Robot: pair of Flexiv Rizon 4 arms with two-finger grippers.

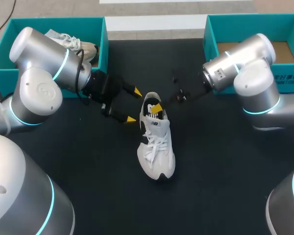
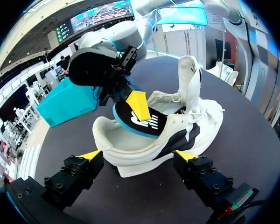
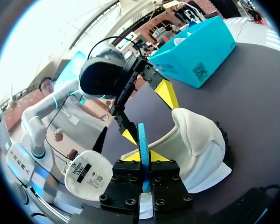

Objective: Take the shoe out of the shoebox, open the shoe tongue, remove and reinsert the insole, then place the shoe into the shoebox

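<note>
Head view
- Shoe [image 1: 157,147]: upright on the table [image 1: 88,196], outside both boxes, heel toward the grippers.
- Left gripper [image 1: 134,105]: fingers spread wide, both to the left of the shoe's heel half, no contact seen; probably posted there to stop the shoe sliding.
- Right gripper [image 1: 157,107]: tip at the shoe's mouth.
- Left shoebox [image 1: 2,54]: holds a 2nd shoe [image 1: 73,43].

Left wrist view
- Left gripper [image 2: 139,155]: unclenched, holding nothing, heel half ahead of its 2 fingers.
- Insole [image 2: 142,122]: dark with a blue edge, tilted, front part in the shoe, rear raised above the collar.

Right wrist view
- Right gripper [image 3: 143,157]: clamped on the insole's edge from 2 sides, thin side upward, likely for steering through the opening.
- Stage: insole step; removal or reinsertion cannot be told.
</note>
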